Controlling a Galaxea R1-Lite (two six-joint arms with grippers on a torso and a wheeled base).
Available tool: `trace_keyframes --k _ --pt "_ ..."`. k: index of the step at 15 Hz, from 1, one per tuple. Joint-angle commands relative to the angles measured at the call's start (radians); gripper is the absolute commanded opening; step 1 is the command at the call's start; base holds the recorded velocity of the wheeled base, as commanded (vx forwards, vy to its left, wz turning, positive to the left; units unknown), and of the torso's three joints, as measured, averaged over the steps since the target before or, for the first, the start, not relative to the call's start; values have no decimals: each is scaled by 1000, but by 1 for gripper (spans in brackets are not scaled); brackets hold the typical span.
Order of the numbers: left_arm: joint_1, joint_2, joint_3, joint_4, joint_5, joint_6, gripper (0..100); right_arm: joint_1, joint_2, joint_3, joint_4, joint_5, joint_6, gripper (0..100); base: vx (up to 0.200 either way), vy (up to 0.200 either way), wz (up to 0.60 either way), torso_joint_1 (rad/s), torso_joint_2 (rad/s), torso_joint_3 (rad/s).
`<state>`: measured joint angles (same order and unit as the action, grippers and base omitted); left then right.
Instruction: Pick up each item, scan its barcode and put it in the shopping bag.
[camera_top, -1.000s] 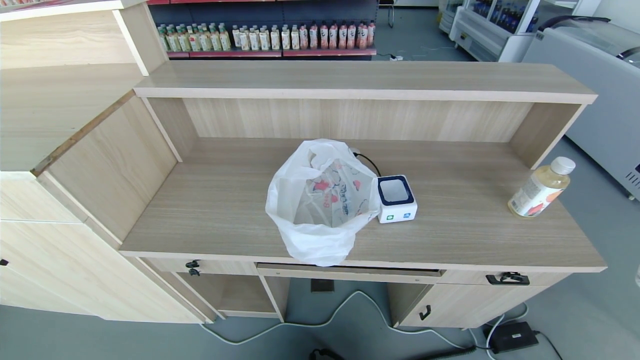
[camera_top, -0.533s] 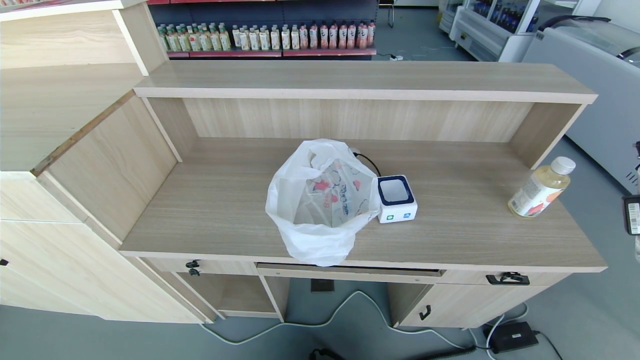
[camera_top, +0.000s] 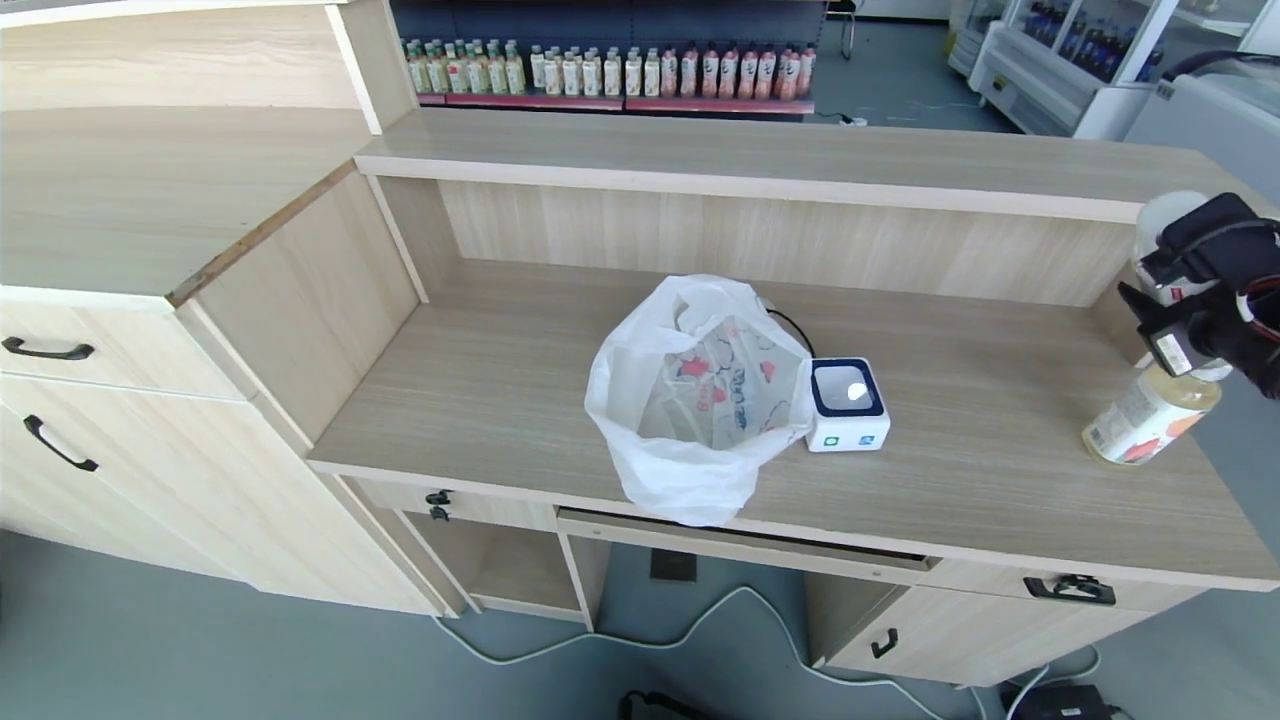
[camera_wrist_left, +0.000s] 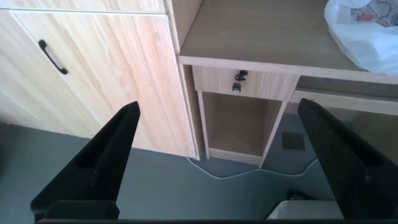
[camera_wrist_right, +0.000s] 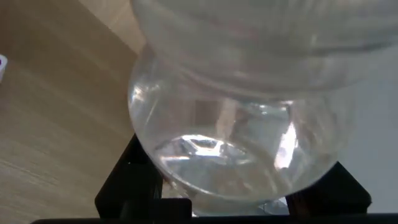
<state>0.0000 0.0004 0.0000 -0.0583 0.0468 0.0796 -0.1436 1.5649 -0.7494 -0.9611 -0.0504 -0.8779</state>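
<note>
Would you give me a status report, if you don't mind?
Left tool open, off the counter. Right tool holding bottle. Another bottle on counter's right end. Scanner unobstructed.

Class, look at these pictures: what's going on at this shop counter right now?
The robot's right hand holds a clear bottle above the drink bottle, which stands at the right end of the counter. The left hand hangs open, low beside the counter, holding nothing. The shopping bag sits open mid-counter with the scanner beside it. Neither bottle is yet bagged.
</note>
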Motion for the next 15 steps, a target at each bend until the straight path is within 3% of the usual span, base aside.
trace_keyframes --k 1,4,9,15 --pt "0 0 0 0 1 0 100 -17 90 -41 -34 44 -29 0 0 0 600 -17 -2 -22" --pt "0 0 0 0 1 0 100 6 150 -25 -162 142 -55 0 0 0 200 1 -1 -7" --pt "0 0 0 0 1 0 100 2 257 68 -347 411 -67 0 0 0 0 0 0 0" --pt "0 0 0 0 1 0 100 1 297 93 -372 597 -122 0 0 0 0 0 0 0"
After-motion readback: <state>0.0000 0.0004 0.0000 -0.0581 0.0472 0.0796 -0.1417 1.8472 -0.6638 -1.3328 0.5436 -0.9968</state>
